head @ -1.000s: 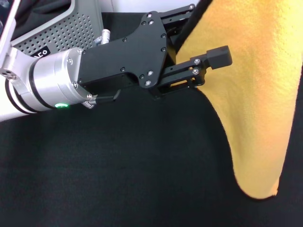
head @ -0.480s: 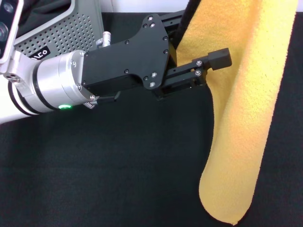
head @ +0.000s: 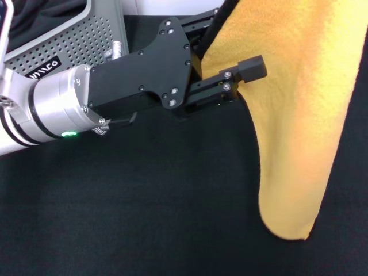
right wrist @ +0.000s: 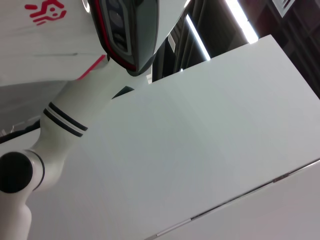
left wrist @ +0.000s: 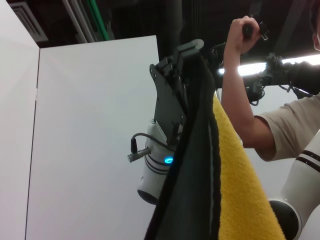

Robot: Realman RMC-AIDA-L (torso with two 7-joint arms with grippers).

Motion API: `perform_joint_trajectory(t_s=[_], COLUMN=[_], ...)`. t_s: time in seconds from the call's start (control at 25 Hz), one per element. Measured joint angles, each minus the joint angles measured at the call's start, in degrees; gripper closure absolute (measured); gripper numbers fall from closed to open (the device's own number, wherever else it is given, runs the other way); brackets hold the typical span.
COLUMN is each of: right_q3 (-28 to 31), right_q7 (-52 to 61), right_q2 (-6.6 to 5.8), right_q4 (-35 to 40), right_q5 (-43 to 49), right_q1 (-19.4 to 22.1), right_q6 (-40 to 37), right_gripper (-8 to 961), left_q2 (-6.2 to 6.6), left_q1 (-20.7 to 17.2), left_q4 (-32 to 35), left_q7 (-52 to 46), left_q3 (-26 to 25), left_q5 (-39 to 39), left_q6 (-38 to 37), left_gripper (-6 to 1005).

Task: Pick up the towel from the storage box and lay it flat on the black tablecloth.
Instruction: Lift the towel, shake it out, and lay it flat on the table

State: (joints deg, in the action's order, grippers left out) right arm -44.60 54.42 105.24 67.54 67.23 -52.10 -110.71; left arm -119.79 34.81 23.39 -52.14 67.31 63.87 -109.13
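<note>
The yellow-orange terry towel [head: 299,115] hangs in the air over the large black felt-like tablecloth [head: 144,218]. Its upper part runs out of the head view at the top right, and its lower end droops to a rounded tip near the cloth; whether that tip touches the cloth I cannot say from this angle. The left gripper [head: 230,69], black and mounted on a silver wrist, is at the towel's left edge. One finger lies across the front of the fabric and the other seems to pass behind it, but the gripper is part open, not clamped on the edge; the towel hangs from the right gripper.

Compared with half a second ago, the hanging tip has swung back to the right and sits higher in the view, and the arm has drifted slightly up and left. A second ago the tip was further right again. So the towel is swaying rather than settling, and in my judgement it should calm before it is lowered and spread.

Behind the arm stands the light grey perforated storage box [head: 69,40] with its black label, the towel clear of it.

The left wrist view adds the towel's thin dark edge [left wrist: 200,165] seen edge-on, the right gripper [left wrist: 175,75] high at its top corner, and a person's raised arm [left wrist: 245,100] beyond. The right wrist view shows only white panels, the robot's own body and the dark ceiling with its strip lights.
</note>
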Motion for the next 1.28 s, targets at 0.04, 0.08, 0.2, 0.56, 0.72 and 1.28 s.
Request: perform_joint_trajectory(t_s=[0.04, 0.08, 0.2, 0.56, 0.72, 1.28], right_q3=[0.1, 0.1, 0.5, 1.7, 1.7, 2.2], right_q7=[0.0, 0.0, 0.1, 1.6, 2.0, 3.8], right_q2=[-0.16, -0.25, -0.4, -1.02, -1.02, -1.55], right_q4=[0.2, 0.2, 0.5, 2.2, 3.7, 6.7], right_q5=[0.0, 0.0, -0.3, -1.6, -2.4, -4.3], right_q1=[0.1, 0.2, 0.2, -0.1, 0.1, 0.1], right_q6=[0.1, 0.1, 0.1, 0.9, 1.3, 1.3], right_gripper=[891, 890, 890, 889, 888, 886], left_q2=[0.02, 0.04, 0.11, 0.08, 0.08, 0.16], left_q1=[-0.2, -0.3, -0.7, -1.0, -1.0, -1.0], left_q4=[0.0, 0.0, 0.0, 0.0, 0.0, -0.1], left_q7=[0.0, 0.0, 0.0, 0.6, 0.8, 1.7], left_q3=[0.0, 0.0, 0.0, 0.0, 0.0, 0.0], left_q5=[-0.1, -0.2, -0.3, -0.3, -0.2, -0.1], left_q6=[-0.1, -0.1, -0.2, -0.2, -0.1, -0.1], left_gripper=[459, 459, 459, 460, 460, 461])
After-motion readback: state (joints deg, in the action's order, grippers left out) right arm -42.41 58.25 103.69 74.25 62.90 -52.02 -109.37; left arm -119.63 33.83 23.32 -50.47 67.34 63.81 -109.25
